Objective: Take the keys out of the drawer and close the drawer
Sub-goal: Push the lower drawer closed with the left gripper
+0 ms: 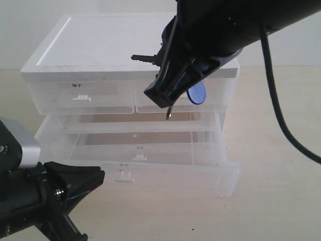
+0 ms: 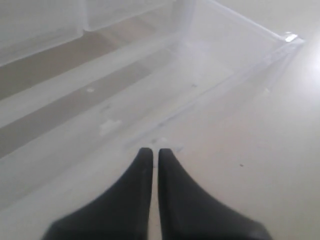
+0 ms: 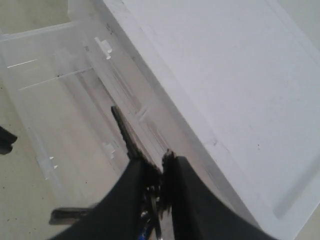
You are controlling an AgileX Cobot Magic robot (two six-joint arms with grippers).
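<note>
My right gripper [image 1: 161,98] hangs above the pulled-out clear lower drawer [image 1: 150,173] of the white cabinet [image 1: 115,45], shut on the keys. The round blue fob [image 1: 196,93] dangles beside the fingers, one key [image 1: 143,58] sticks out sideways and another [image 1: 169,112] points down. In the right wrist view a key blade [image 3: 126,132] juts out past my right gripper [image 3: 156,165] over the drawer [image 3: 45,100]. My left gripper [image 1: 98,175] is low at the front left, near the drawer's front wall; its fingers [image 2: 146,165] stand almost together with nothing between them, before the drawer [image 2: 210,85].
Two small shut clear drawers [image 1: 83,98] sit in the cabinet's upper row. A black cable [image 1: 278,110] hangs from the right arm on the right. The tan tabletop [image 1: 281,201] extends around the cabinet.
</note>
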